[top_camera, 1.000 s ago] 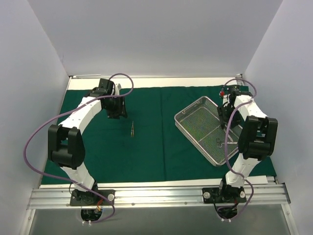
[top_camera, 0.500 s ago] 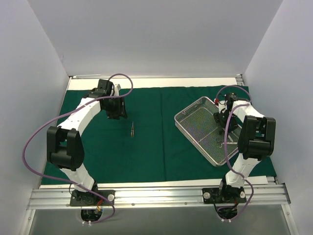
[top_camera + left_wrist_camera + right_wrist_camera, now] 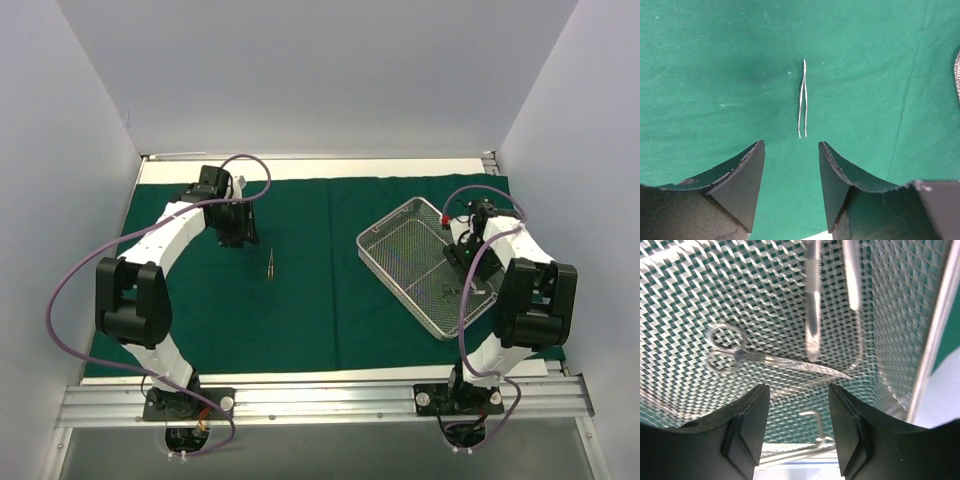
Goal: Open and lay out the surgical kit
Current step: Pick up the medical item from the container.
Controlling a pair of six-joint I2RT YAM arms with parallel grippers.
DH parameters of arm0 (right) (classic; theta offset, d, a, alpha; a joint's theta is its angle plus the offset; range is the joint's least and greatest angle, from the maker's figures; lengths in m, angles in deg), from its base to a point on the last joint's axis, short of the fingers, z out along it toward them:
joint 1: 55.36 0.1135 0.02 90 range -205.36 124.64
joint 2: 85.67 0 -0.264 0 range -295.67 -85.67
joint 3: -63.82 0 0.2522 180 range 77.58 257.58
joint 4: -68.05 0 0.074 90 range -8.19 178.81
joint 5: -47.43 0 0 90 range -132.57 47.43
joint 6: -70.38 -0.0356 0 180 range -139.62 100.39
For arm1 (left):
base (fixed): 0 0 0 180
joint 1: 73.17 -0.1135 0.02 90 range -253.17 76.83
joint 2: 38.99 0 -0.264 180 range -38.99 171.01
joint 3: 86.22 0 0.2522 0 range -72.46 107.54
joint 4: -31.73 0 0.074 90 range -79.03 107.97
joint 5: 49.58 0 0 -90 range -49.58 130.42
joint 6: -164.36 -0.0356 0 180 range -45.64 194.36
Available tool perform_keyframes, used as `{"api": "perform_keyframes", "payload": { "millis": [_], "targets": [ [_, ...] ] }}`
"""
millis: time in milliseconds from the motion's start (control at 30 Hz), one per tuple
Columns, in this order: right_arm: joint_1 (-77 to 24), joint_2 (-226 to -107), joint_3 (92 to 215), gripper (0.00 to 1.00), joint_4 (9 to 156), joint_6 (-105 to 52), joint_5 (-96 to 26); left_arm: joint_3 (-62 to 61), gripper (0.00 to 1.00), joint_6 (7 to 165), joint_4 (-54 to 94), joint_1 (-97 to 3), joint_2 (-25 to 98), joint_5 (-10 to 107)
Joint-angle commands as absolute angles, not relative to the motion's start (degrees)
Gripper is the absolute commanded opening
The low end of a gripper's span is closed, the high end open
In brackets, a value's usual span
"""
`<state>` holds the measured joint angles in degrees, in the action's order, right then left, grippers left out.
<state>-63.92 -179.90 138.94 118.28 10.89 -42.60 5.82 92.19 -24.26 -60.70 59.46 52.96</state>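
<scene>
Wire-mesh tray (image 3: 395, 245): my right gripper (image 3: 797, 389) had slid nearer along it, jaws apart over the scissors (image 3: 765, 358), blades pointing right in its view. Tweezers (image 3: 802, 100) lay near-to-far on the green drape (image 3: 200, 300), before my left gripper (image 3: 791, 145), spread and empty.

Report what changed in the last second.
The right gripper moved over the wire-mesh tray toward the near edge and now hovers above the scissors, open and holding nothing. The left gripper, tweezers, tray and green drape stayed put.
</scene>
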Motion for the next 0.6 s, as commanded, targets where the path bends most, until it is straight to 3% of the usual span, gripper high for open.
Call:
{"api": "perform_keyframes", "payload": {
  "millis": [0,300,567],
  "targets": [
    [-64.34,-179.61,140.15,0.50,122.41,15.98,-44.33,5.33,0.56,92.12,-22.10,-62.01,57.78,54.31],
    [-57.75,-181.55,139.28,0.47,116.97,19.14,-53.55,3.39,0.57,92.11,-21.05,-63.86,57.69,54.75],
    [-56.59,-179.89,134.28,0.45,114.50,20.81,-53.47,1.46,0.57,92.11,-20.44,-64.12,56.55,55.10]
  ]
}}
